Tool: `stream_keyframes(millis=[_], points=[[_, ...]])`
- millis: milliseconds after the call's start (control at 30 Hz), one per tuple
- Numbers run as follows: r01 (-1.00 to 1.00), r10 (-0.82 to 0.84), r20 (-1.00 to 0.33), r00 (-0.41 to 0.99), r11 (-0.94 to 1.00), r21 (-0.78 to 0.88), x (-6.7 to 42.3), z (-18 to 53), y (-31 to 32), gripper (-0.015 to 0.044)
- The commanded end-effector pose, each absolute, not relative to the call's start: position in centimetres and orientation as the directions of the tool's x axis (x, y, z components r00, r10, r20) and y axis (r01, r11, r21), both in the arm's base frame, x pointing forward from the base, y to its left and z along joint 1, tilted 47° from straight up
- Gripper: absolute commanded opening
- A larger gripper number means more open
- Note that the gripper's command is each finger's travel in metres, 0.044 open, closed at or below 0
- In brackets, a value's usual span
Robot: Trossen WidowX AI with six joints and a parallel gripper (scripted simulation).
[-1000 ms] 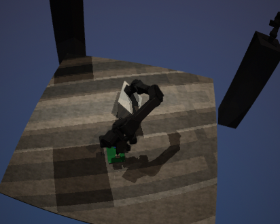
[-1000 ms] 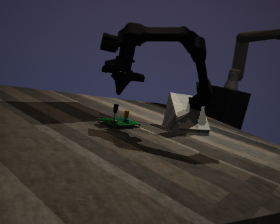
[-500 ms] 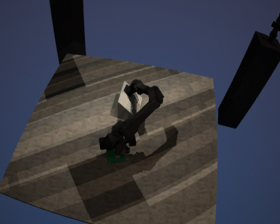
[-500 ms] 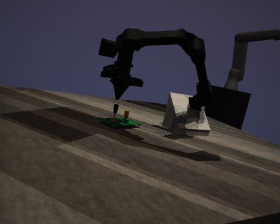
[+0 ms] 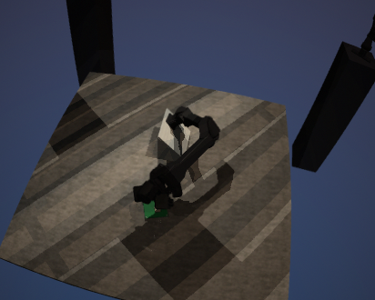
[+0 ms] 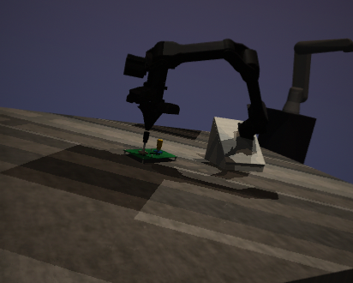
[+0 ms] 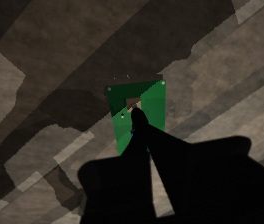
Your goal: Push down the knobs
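A small green circuit board (image 5: pixel 150 212) (image 6: pixel 152 156) (image 7: pixel 154 106) stands on the striped table. In the exterior view a dark knob (image 6: pixel 146 138) stands high on its shaft at the board's left. A yellow knob (image 6: pixel 159 143) stands just to its right. My gripper (image 6: pixel 147 127) (image 7: pixel 141 126) is shut with nothing between the fingers. Its pointed tip is right over the dark knob, at or just above its top. In the wrist view the fingers hide the yellow knob, and the dark knob and a brownish part (image 7: pixel 132 103) show past the tip. In the top view the arm covers most of the board.
The arm's pale wedge-shaped base (image 5: pixel 170 135) (image 6: pixel 233 146) stands on the table behind the board. Two tall black pillars (image 5: pixel 91 36) (image 5: pixel 333 109) stand off the table's edges. A grey robot arm (image 6: pixel 302 69) rises at the back right.
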State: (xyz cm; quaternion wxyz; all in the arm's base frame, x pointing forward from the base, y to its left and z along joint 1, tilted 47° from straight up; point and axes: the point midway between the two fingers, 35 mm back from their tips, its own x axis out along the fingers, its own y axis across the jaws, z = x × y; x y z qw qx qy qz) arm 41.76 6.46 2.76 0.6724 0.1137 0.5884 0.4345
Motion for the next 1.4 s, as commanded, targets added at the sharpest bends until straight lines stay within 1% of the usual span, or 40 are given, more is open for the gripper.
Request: stream_keyframes(millis=[0,1367], points=[[-0.449,0.720,-0.691,-0.068,0.596,0.666,41.78,2.77,6.53,0.0000],[-0.449,0.720,-0.690,-0.068,0.596,0.666,41.74,2.38,6.95,0.0000]])
